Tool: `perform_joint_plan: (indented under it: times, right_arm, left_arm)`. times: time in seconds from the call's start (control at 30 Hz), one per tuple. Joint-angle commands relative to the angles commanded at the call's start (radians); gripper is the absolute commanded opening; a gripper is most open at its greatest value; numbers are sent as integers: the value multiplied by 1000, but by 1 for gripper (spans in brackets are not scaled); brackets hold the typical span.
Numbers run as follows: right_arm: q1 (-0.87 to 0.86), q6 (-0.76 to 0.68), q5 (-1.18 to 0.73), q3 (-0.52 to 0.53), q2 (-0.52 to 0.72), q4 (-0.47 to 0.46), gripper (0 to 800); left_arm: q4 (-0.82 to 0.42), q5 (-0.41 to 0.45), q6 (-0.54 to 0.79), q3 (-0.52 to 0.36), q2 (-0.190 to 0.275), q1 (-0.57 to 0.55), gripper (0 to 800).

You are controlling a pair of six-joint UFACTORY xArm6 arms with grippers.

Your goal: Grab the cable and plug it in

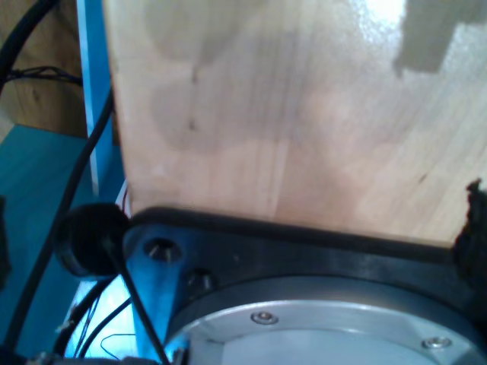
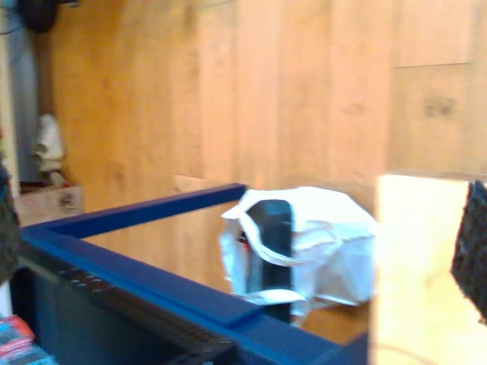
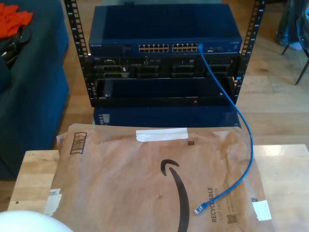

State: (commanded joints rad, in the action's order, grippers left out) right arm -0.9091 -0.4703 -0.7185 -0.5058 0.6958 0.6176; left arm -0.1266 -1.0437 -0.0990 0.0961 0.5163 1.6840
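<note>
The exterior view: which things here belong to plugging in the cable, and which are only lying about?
Belong to the job:
- blue cable, one end already in the switch, free plug lying on the paper
- network switch with its row of ports

Only lying about:
- brown paper mailer on the wooden table
- orange cloth at the exterior view's left
- white bag

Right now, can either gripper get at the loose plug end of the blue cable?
Probably yes. The cable's loose plug lies exposed on the brown paper mailer, with nothing over or against it, while its other end sits in the switch. Neither wrist view shows how near my jaws are.
</note>
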Motion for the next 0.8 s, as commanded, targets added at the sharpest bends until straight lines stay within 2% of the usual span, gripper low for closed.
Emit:
perform_joint_plan:
  times: [0.2, 0.3, 0.43, 0.7, 0.8]
  right_arm:
    - [-313, 224, -354, 49, 35, -176, 794]
    - [-376, 282, -400, 69, 37, -258, 794]
    - [-404, 311, -445, 149, 44, -434, 794]
    - [-463, 336, -437, 299, 54, -532, 794]
    - [-493, 368, -420, 339, 51, -537, 794]
  left_arm:
    - [0, 0, 0, 0, 0, 0, 800]
    - [0, 0, 0, 0, 0, 0, 800]
    - [0, 0, 0, 0, 0, 0, 800]
    - [0, 0, 0, 0, 0, 0, 800]
    - [0, 0, 0, 0, 0, 0, 800]
